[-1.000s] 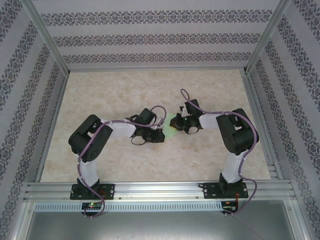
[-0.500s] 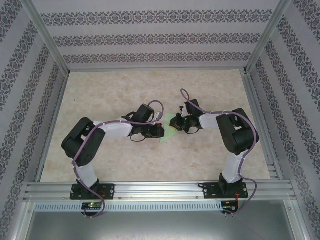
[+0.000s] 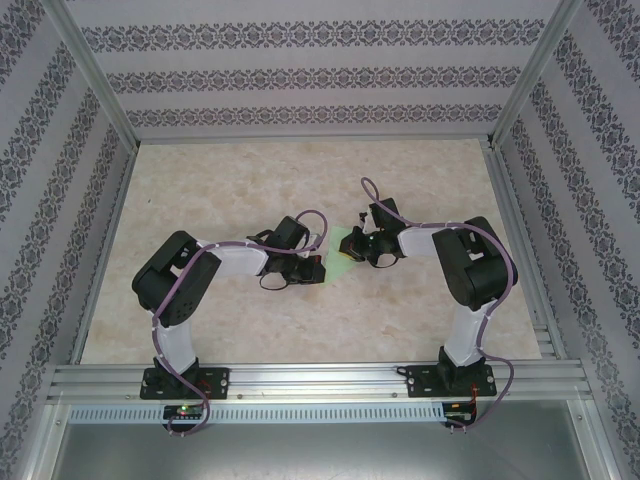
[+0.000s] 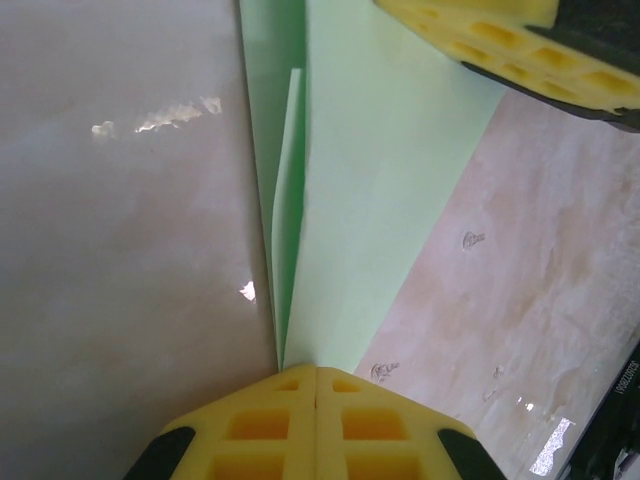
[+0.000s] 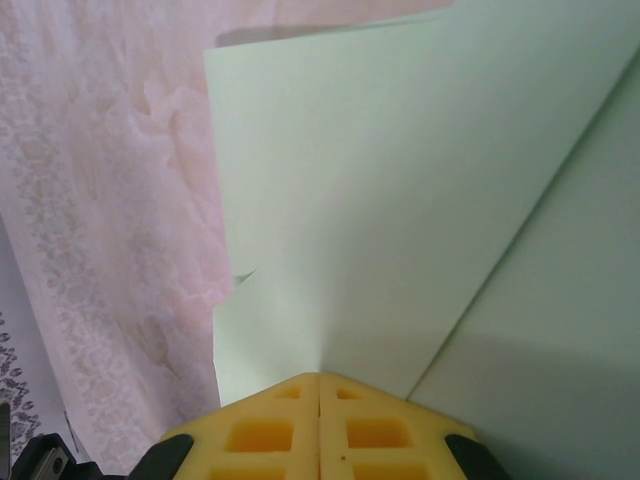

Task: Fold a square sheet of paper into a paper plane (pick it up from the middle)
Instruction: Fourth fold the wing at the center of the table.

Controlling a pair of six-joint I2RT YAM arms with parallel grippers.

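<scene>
Fingers (image 4: 258, 428) of the left gripper (image 3: 318, 268) are pressed together on the narrow tip of the square sheet of paper (image 3: 342, 256), which is folded into a creased wedge. Both fingers (image 5: 262, 436) of the right gripper (image 3: 356, 250) pinch its opposite edge. In the top view the sheet sits near the table (image 3: 250, 180) centre. The left gripper is at its 8 o'clock and the right gripper at its 3 o'clock.

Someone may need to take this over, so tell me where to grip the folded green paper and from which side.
Probably mid-span on the folded paper, between the left gripper and right gripper, which pinch its two ends. Come at the flat open edge, away from the stacked crease layers.
</scene>
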